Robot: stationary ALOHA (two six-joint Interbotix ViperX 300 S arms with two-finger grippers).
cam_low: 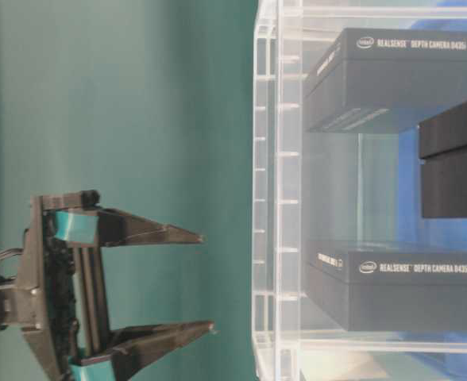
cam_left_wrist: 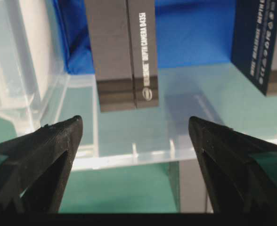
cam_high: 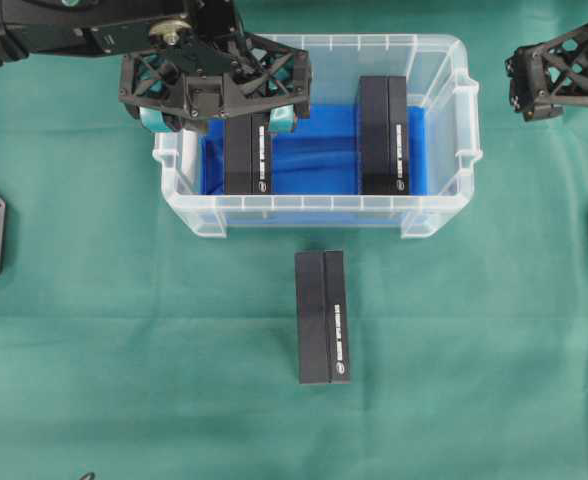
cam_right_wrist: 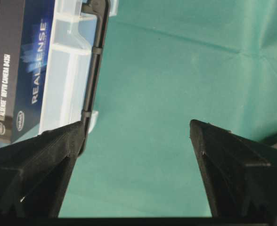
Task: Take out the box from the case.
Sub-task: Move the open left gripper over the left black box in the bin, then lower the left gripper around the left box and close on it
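Note:
The case point(cam_high: 444, 215) is a clear bin lined with blue cloth. Two black boxes lie in it: the left box point(cam_high: 247, 155) and the right box point(cam_high: 384, 135). A third black box point(cam_high: 323, 316) lies on the green cloth in front of the case. My left gripper point(cam_high: 217, 112) is open and empty, hovering over the far end of the left box. In the left wrist view the gripper point(cam_left_wrist: 134, 125) frames that box point(cam_left_wrist: 124, 52) from above. In the table-level view it point(cam_low: 207, 279) is above the rim. My right gripper point(cam_high: 549, 75) is open and empty beside the case's right end.
The right wrist view shows the right gripper point(cam_right_wrist: 136, 125) over bare green cloth, with the case's dark handle point(cam_right_wrist: 95, 61) and the right box point(cam_right_wrist: 25, 70) at its left. The case's front wall point(cam_left_wrist: 129, 157) lies between the left fingertips.

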